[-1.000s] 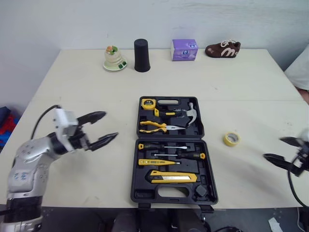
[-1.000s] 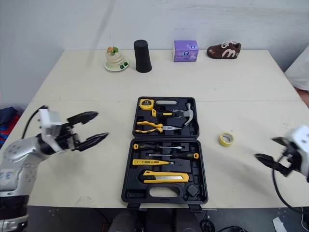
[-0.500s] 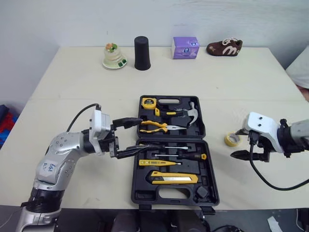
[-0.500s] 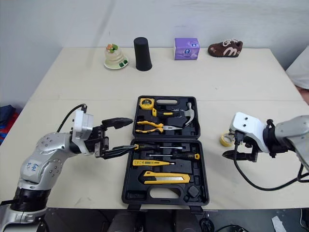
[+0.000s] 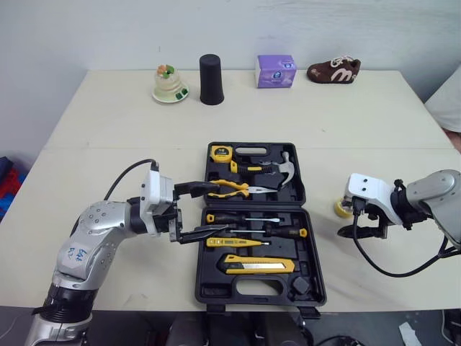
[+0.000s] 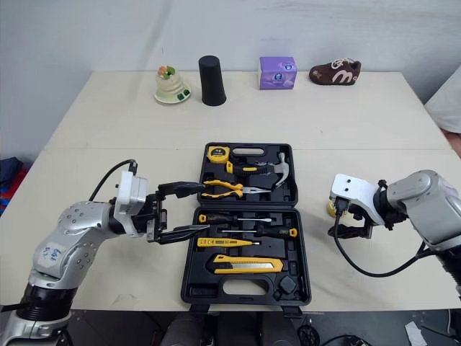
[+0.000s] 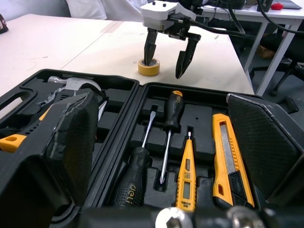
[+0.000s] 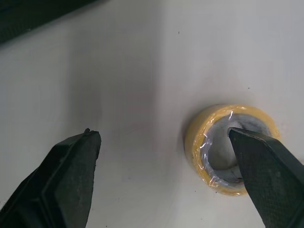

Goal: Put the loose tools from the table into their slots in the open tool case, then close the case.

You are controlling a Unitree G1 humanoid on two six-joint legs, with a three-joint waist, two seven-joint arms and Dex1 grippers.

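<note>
R gripper spread wide, one tip inside yellow tape roll, roll part-hidden from head cam, L gripper open over tool case edge

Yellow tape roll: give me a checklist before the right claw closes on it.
1. Right claw open: ok.
2. Yellow tape roll flat on the cream table, apart from the black plastic tool case: ok.
3. Roll's wall between the fingers, one finger over its hole: ok.
4. Free slot for the roll in the case: cannot tell.
5. Left claw clear of the case: not ok, it hovers open over its left edge.
</note>
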